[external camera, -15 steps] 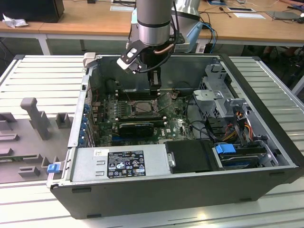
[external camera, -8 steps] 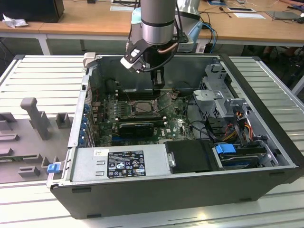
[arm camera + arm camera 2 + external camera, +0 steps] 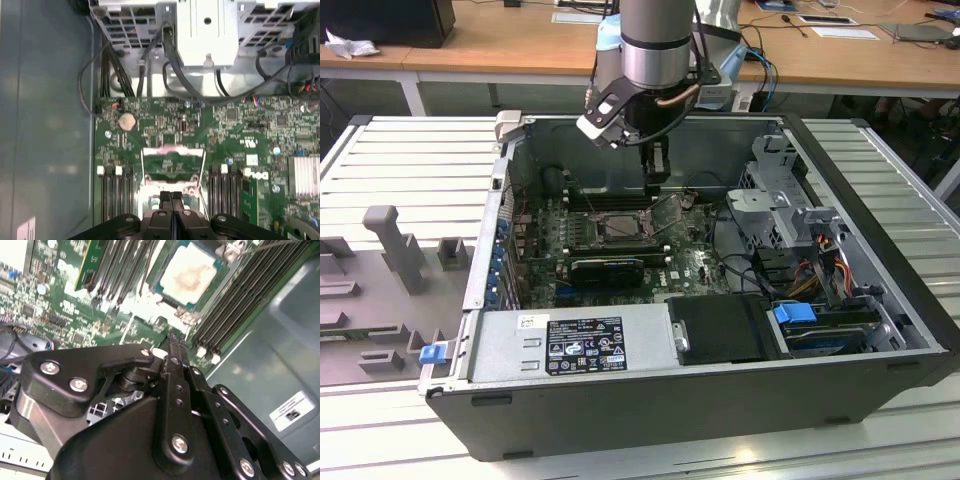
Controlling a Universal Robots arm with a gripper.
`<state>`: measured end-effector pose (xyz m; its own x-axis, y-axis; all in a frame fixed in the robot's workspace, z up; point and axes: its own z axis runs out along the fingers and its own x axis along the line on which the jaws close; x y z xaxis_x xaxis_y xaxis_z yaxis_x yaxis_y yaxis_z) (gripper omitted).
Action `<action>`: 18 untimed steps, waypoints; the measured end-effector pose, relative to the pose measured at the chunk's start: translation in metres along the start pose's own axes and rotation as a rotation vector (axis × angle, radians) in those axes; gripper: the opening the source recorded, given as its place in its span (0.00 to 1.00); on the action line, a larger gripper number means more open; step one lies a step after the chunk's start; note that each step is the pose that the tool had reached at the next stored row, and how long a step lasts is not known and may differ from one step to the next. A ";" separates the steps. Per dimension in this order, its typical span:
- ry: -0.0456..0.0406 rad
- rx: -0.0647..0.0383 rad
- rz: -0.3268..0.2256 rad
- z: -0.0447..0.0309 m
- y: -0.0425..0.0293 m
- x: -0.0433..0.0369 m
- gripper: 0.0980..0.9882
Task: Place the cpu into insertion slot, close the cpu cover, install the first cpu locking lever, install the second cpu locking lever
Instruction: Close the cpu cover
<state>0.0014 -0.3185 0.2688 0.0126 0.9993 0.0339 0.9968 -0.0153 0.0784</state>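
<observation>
Black end effector (image 3: 658, 180) points straight down, closed, just beside the cpu (image 3: 189, 272).

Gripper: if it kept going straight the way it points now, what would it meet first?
Most likely the cpu cover. In the first wrist view its metal frame sits just past the gripper, jaws shut. Depth is unclear, though.

In the first wrist view the gripper (image 3: 171, 195) hides part of the cpu cover (image 3: 172, 150) (its near edge); the cpu (image 3: 189, 272) runs off the second wrist view.
</observation>
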 end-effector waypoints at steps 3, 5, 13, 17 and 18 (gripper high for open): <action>-0.0002 0.000 0.000 -0.0004 0.0059 0.0002 0.01; -0.0001 0.000 0.000 -0.0063 0.0068 0.0003 0.01; 0.0000 0.000 0.000 -0.0030 0.0275 0.0006 0.01; -0.0001 0.000 0.000 -0.0003 0.0296 0.0005 0.01; -0.0001 0.000 0.000 0.0007 0.0300 0.0005 0.01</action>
<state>0.0313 -0.3185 0.2705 0.0127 0.9993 0.0338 0.9968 -0.0153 0.0785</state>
